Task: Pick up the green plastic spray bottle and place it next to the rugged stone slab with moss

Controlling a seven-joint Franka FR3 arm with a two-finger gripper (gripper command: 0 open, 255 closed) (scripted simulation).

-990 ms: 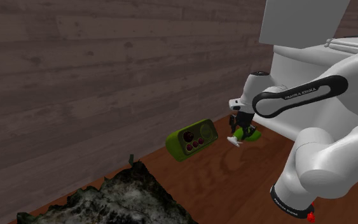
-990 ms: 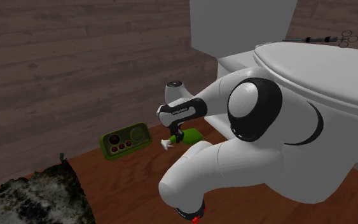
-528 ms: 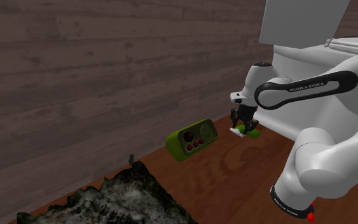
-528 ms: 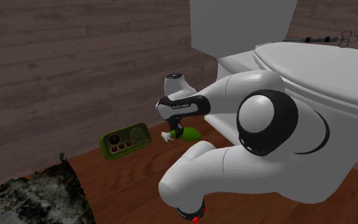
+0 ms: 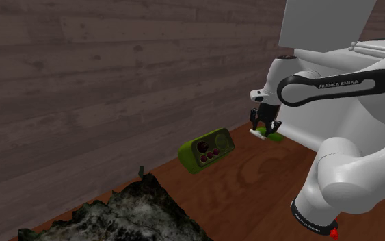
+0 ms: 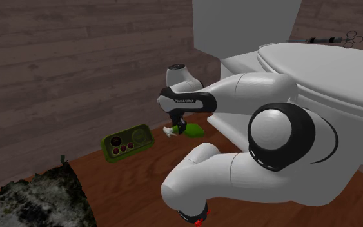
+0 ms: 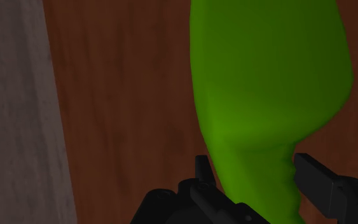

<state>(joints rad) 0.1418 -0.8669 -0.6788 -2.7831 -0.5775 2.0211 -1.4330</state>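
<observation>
Hand: your hand is clamped on the green spray bottle. In the wrist view its two black fingers clasp the bottle's narrow neck from either side.
Spray bottle: you are holding it roughly level, with the white nozzle pointing to the shoulder view's left and the green body on the toilet's side. It hangs above the wooden floor, just in front of the toilet's base.
Stone slab: the dark, rough, moss-flecked stone slab lies on the floor at the shoulder view's lower left, well apart from the bottle.
Green box: a green box with dark red round spots on its face sits by the foot of the wall. It is between the slab and the bottle, nearer the bottle.
Toilet: the white toilet has its lid down and stands behind your arm.
Wall: the plank wall is grey-brown and runs behind the box and the slab.
</observation>
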